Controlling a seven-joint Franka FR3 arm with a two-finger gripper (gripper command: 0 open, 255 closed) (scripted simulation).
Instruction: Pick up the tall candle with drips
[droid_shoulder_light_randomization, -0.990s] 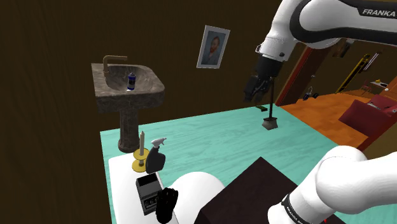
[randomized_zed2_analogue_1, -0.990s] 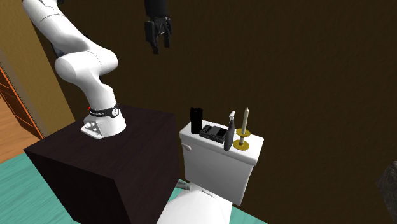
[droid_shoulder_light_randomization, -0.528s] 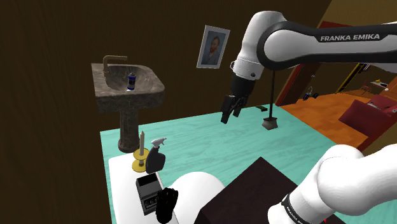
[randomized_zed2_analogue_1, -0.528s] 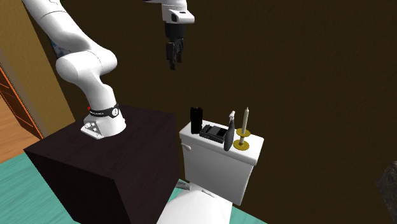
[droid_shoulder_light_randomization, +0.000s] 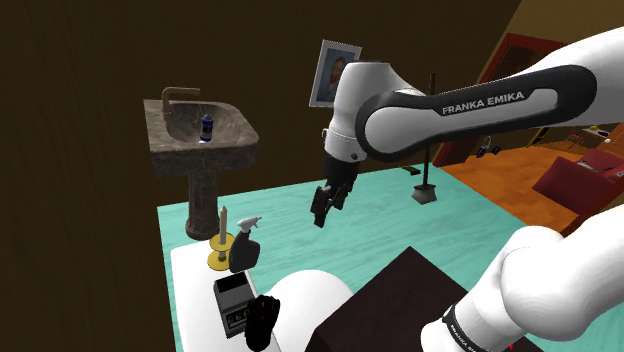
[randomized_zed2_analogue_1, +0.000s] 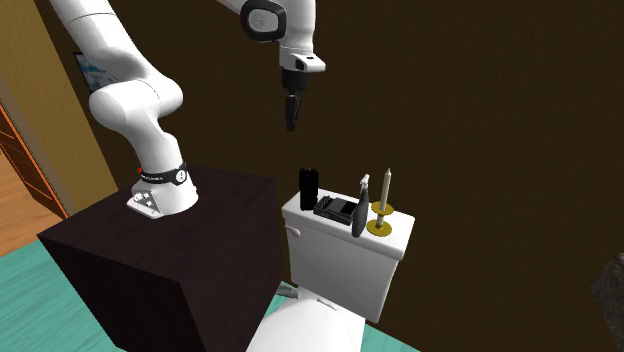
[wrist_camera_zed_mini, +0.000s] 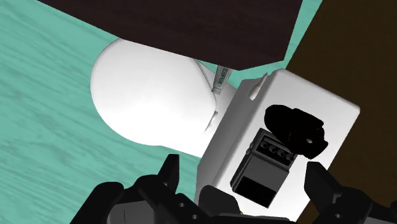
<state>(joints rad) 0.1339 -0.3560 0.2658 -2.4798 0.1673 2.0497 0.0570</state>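
Teal floor (droid_shoulder_light_randomization: 400, 225) spreads beneath a dark box stand (randomized_zed2_analogue_1: 150, 265) that carries the white arm (droid_shoulder_light_randomization: 450, 105). Beside the stand is a white toilet (droid_shoulder_light_randomization: 305, 292), its tank (randomized_zed2_analogue_1: 340, 255) set against the brown wall (randomized_zed2_analogue_1: 480, 120).

In the second exterior view, four things stand along the top of the tank. Going outward from the stand's end, they are a black upright block (randomized_zed2_analogue_1: 309, 188), a black pedal-like box (randomized_zed2_analogue_1: 333, 208), a spray bottle (randomized_zed2_analogue_1: 360, 210) and the tall candle (randomized_zed2_analogue_1: 386, 190). The candle is pale and upright in a shallow gold holder (randomized_zed2_analogue_1: 379, 228) at the tank's far end.

The tool (randomized_zed2_analogue_1: 291, 112) hangs in the air pointing down, well above the tank and roughly over the black block. The candle is lower and off to that view's right, well apart from it. In the shoulder view the tool (droid_shoulder_light_randomization: 321, 207) is up and to the right of the candle (droid_shoulder_light_randomization: 224, 224), touching nothing. In the wrist view its fingers (wrist_camera_zed_mini: 169, 170) stand apart and grip nothing.
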